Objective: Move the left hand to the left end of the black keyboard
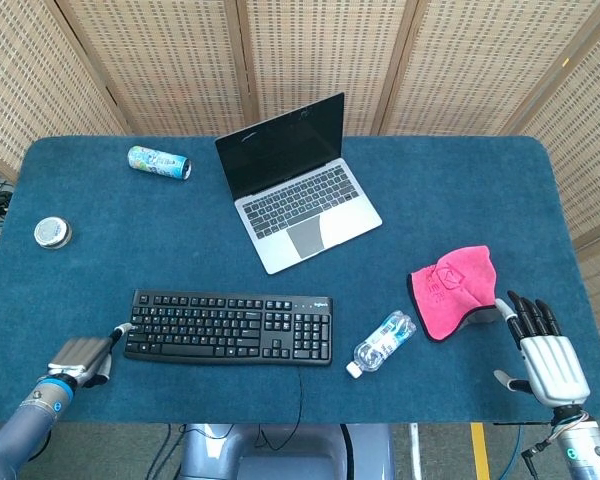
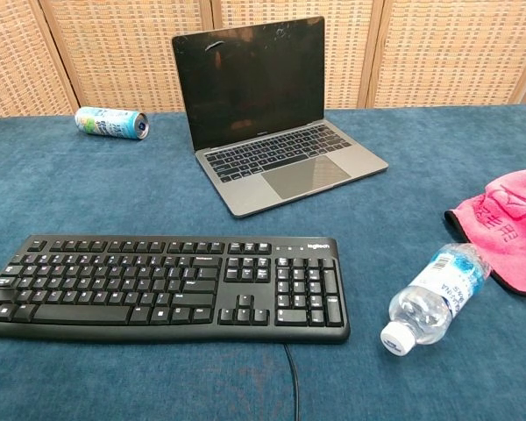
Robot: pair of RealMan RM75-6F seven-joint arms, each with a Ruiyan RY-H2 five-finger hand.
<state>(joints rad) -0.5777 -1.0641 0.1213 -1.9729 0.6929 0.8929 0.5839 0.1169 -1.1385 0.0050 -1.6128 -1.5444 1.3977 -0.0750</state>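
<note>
Where black keyboard (image 1: 229, 327) ends leftward, left hand (image 1: 83, 355) touches it, fingers curled, holding nothing

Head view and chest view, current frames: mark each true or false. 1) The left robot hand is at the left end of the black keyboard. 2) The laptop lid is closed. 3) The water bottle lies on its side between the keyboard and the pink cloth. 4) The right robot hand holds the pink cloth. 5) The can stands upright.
1) True: the left robot hand lies just beside the left end of the black keyboard, a fingertip at its edge.
2) False: the laptop is open, screen dark.
3) True: the water bottle lies on its side there.
4) False: the right robot hand is open, beside the pink cloth, holding nothing.
5) False: the can lies on its side.
</note>
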